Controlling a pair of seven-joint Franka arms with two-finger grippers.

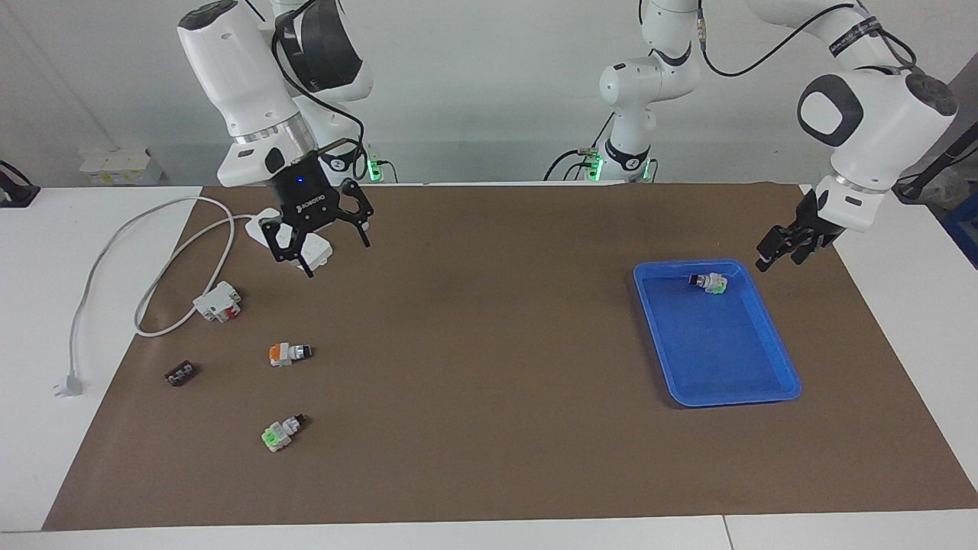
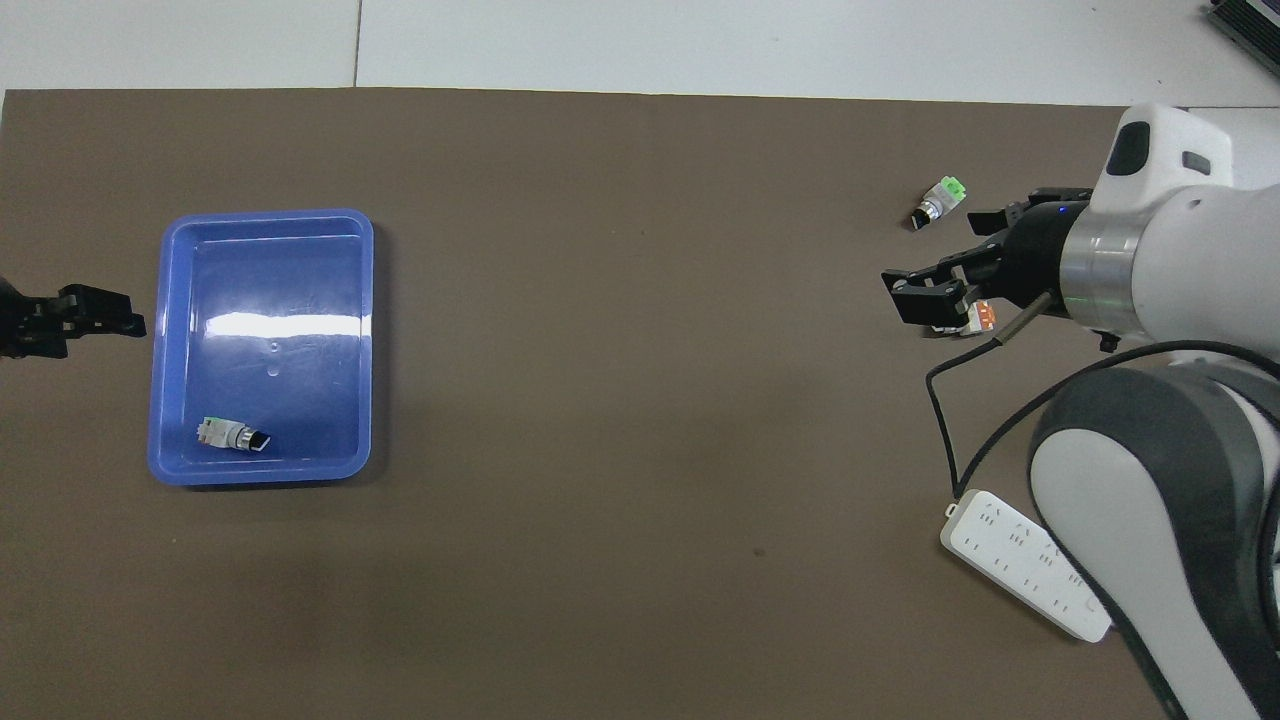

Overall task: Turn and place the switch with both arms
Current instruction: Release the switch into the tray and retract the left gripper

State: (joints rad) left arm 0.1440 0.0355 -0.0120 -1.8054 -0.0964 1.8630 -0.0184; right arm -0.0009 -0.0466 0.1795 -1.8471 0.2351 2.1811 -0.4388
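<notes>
The switch lies on its side in my blue tray, at the end of the tray nearer to me. It is a small white-grey body with a black knob at one end and a pale green tab at the other. The knob points toward my right arm's end of the worktop, the green tab toward my left arm's end. It rests on the tray floor, close to the rim, with nothing touching it.

Bright, even light; glare streaks the blue tray
</notes>
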